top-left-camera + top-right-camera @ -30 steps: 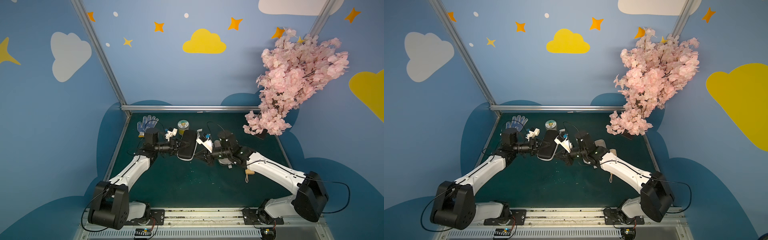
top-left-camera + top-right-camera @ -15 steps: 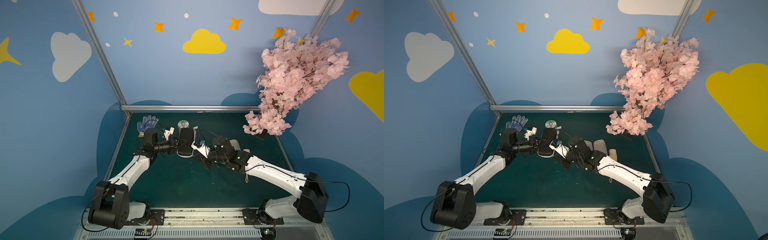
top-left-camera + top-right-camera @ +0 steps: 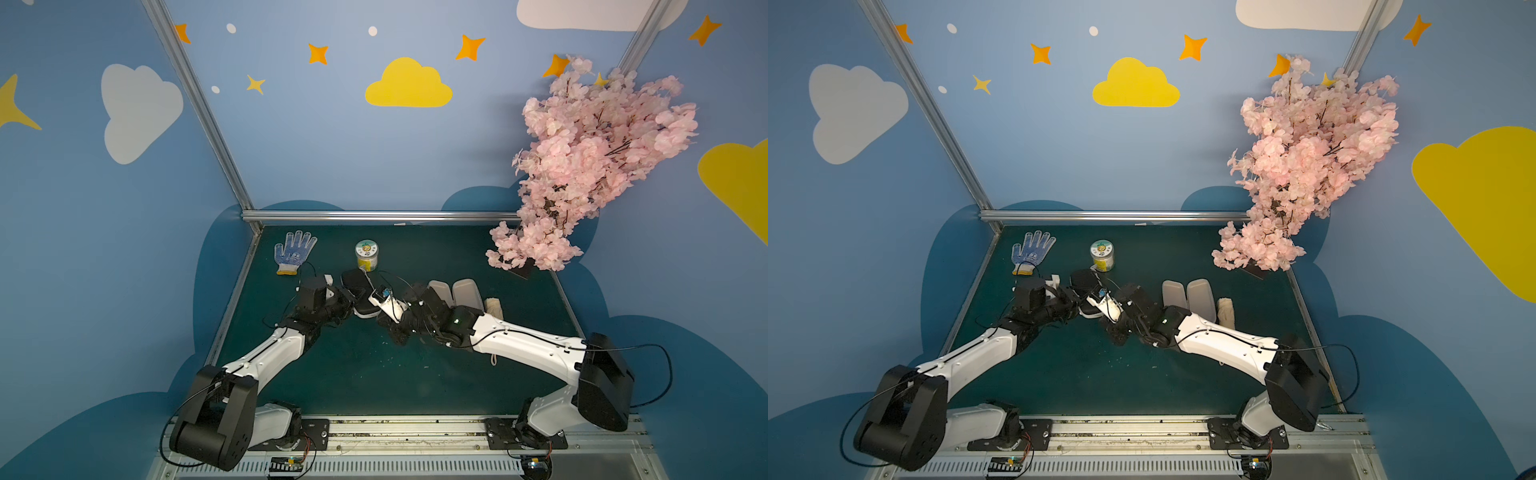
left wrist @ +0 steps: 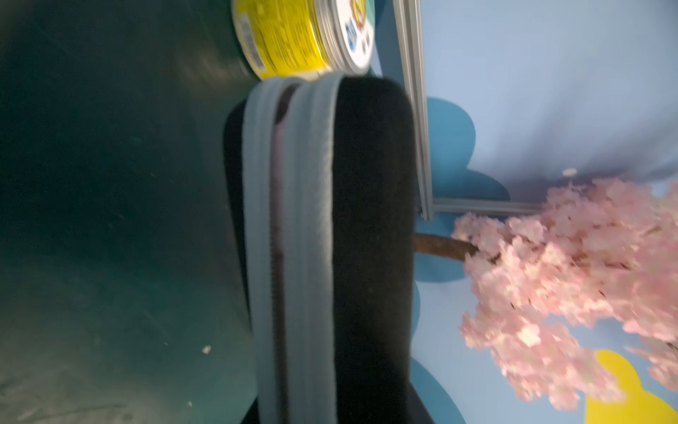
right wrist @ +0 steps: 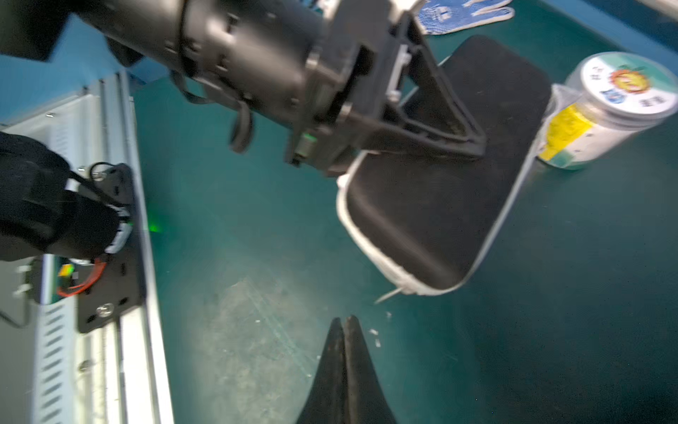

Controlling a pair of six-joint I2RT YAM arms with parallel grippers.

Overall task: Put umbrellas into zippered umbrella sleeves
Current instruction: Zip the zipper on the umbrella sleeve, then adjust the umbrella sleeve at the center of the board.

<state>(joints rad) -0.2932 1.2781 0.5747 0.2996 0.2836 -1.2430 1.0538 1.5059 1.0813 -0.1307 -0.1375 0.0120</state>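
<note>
While L jaws clamp the black sleeve (image 5: 440,213), R jaws sit pressed together, empty, nr it.

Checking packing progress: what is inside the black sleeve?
Through the unzipped gap of the black sleeve, a pale pink strip shows, probably the pink umbrella; the shell covers the rest.
</note>
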